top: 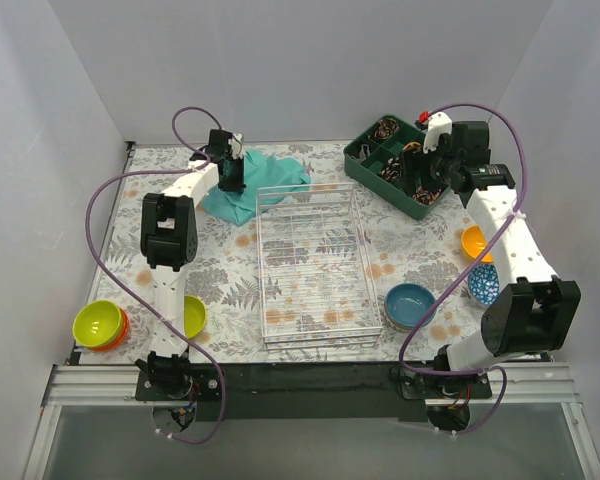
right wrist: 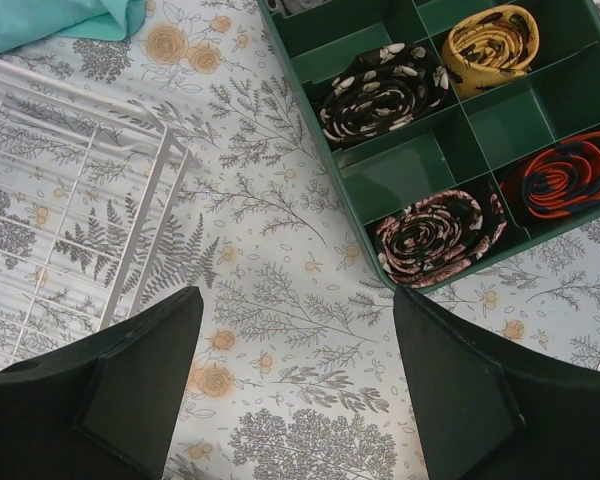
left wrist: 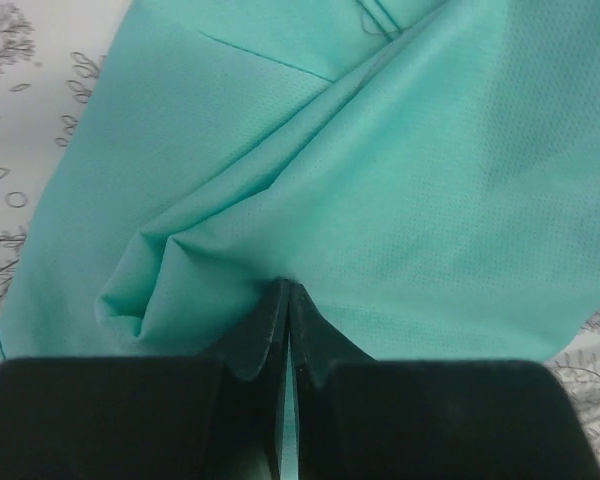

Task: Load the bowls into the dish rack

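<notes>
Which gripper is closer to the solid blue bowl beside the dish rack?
Right. The right gripper hangs open by the green tray, on the same side of the dish rack as the blue bowl; the left gripper is across it, shut on the teal cloth.

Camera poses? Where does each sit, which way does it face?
Top external: above and behind the arm bases, looking down on the table; left arm, right arm, dish rack, blue bowl.
Left wrist: on the left gripper, facing the teal cloth it pinches; jaws shut.
Right wrist: on the right gripper, facing the green tray; jaws open.
Shared: top external and right wrist both show dish rack, green tray, teal cloth.
</notes>
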`<action>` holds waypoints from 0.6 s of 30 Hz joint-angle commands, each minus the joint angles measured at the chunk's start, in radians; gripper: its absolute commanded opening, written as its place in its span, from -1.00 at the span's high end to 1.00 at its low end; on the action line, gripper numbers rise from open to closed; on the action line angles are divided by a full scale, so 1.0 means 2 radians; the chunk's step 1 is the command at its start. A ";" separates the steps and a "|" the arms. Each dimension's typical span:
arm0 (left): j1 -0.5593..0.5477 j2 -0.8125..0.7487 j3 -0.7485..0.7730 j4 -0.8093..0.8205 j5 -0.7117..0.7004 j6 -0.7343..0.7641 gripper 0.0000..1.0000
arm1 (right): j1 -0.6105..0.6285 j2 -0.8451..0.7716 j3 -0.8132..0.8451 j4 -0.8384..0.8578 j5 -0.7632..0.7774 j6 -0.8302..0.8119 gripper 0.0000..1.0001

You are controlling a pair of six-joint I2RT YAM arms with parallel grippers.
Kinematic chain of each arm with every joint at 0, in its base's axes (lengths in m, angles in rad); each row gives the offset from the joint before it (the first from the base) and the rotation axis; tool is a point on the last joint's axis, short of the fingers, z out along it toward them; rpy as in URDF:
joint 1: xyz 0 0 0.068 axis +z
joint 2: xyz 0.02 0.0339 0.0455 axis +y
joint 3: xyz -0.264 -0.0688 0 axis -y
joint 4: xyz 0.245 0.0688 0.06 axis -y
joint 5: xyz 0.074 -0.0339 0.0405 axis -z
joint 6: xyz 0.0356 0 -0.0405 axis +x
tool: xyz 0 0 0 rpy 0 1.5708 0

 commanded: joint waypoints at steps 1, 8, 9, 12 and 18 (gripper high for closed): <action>0.017 -0.008 -0.010 -0.001 -0.088 0.001 1.00 | 0.003 0.007 0.018 0.001 0.004 0.003 -0.70; 0.057 -0.037 -0.070 0.007 -0.153 0.011 1.00 | 0.002 0.007 0.013 0.006 0.003 -0.001 -0.71; 0.062 -0.040 -0.075 0.009 -0.157 0.011 1.00 | 0.002 0.007 0.012 0.006 0.002 -0.002 -0.71; 0.077 -0.052 -0.093 0.011 -0.169 0.017 1.00 | 0.002 0.008 0.010 0.006 0.000 -0.004 -0.71; 0.119 -0.074 -0.116 0.019 -0.207 0.030 1.00 | 0.002 0.011 0.008 0.007 -0.008 -0.005 -0.71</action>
